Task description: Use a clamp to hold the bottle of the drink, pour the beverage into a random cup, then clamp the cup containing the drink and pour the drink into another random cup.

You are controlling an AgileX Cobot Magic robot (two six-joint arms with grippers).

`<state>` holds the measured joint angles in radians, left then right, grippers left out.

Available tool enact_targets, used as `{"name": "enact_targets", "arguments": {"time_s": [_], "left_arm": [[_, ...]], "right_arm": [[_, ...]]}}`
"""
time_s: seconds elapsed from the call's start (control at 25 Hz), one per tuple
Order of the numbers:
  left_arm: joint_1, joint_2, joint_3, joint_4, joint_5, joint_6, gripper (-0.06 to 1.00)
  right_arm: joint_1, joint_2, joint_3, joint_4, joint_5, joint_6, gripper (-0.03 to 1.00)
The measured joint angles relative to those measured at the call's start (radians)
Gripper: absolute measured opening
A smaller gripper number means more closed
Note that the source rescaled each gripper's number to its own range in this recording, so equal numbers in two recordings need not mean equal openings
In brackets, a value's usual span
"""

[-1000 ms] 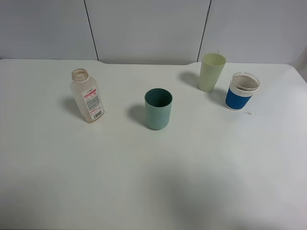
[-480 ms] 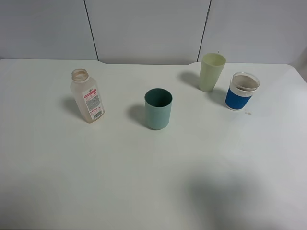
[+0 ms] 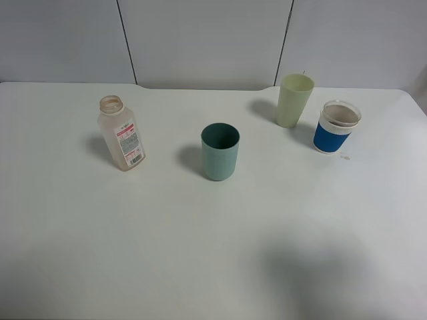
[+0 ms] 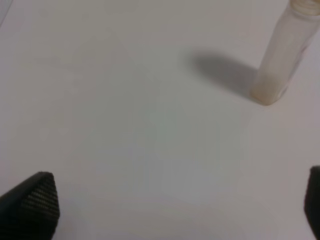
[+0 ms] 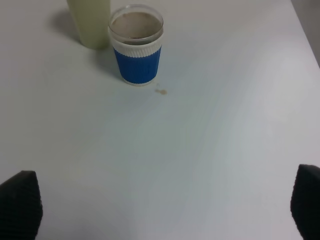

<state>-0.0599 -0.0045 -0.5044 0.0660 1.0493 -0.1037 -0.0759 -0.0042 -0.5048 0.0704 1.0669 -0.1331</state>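
Nothing on the table [image 3: 200, 253] has moved since a second ago: bottle [image 3: 121, 133], teal cup [image 3: 220, 151], pale cup [image 3: 295, 100] and blue cup [image 3: 336, 127] all stand where they did. Only the soft shadow on the near right of the table differs; it has shifted a little to the right since then and looks the same as half a second ago.

Neither arm shows in the high view. The left wrist view shows the left gripper [image 4: 172, 205] held wide open with nothing between its fingers [image 4: 31, 205]; the two dark tips sit at opposite edges of the picture. The bottle [image 4: 282, 55] stands upright on the table, well ahead of the tips and off toward one finger's side, not between them, its shadow falling beside it.

The right gripper [image 5: 165, 207] is likewise spread wide and empty, its fingers [image 5: 20, 202] at the picture's corners. The blue cup [image 5: 136, 47] stands well ahead of it, upright, with a brownish inside, and the pale cup [image 5: 90, 22] is just beside it, though I cannot tell whether they touch. A small brown speck [image 5: 161, 91] lies on the table near the blue cup's base.
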Motion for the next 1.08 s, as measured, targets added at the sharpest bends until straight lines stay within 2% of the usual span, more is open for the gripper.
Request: {"name": "enact_targets", "arguments": {"time_s": [1.08], "left_arm": [[0.000,0.000,0.000,0.000,0.000,0.000,1.00]], "right_arm": [[0.000,0.000,0.000,0.000,0.000,0.000,1.00]]}}
